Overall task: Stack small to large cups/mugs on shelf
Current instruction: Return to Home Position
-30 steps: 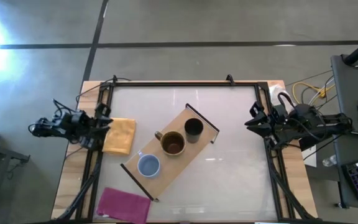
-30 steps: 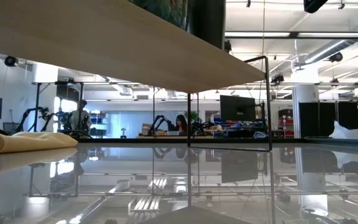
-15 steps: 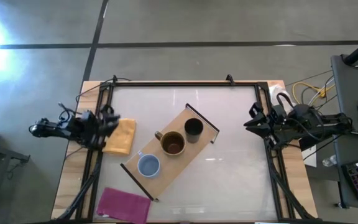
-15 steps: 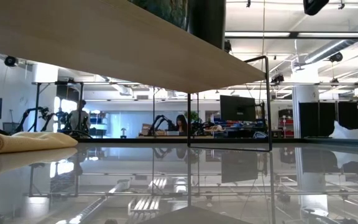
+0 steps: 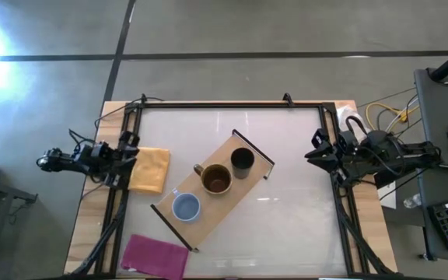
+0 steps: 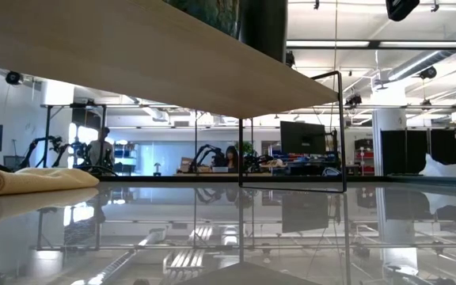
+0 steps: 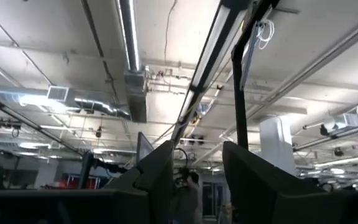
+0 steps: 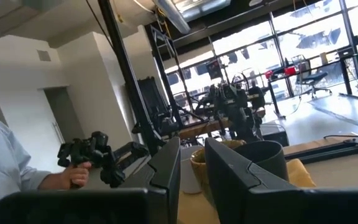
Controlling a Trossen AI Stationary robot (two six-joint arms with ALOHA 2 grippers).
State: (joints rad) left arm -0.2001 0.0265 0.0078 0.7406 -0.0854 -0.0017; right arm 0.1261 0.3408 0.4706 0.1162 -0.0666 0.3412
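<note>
The light-wood shelf (image 5: 208,194) lies slantwise mid-table on its thin black rails (image 6: 291,131). Three vessels stand on it in a row. The light blue-grey mug (image 5: 185,207) is nearest the near-left end, the mustard-brown mug (image 5: 216,179) is in the middle with its handle pointing left, and the narrow black cup (image 5: 242,161) is at the far-right end. My left gripper (image 5: 129,148) waits open at the table's left edge, tipped up toward the ceiling (image 7: 197,180). My right gripper (image 5: 316,153) waits mostly shut at the right edge and faces the mugs (image 8: 192,168).
An orange cloth (image 5: 149,169) lies just right of the left gripper. A magenta cloth (image 5: 155,255) sits at the near-left edge. A black frame (image 5: 232,105) runs around the tabletop. A person's hand holding a device (image 8: 73,177) shows beyond the table.
The left gripper swung a little toward the table's right, over the orange cloth's edge, then drew back to the left edge. The shelf and the three vessels have kept still.
</note>
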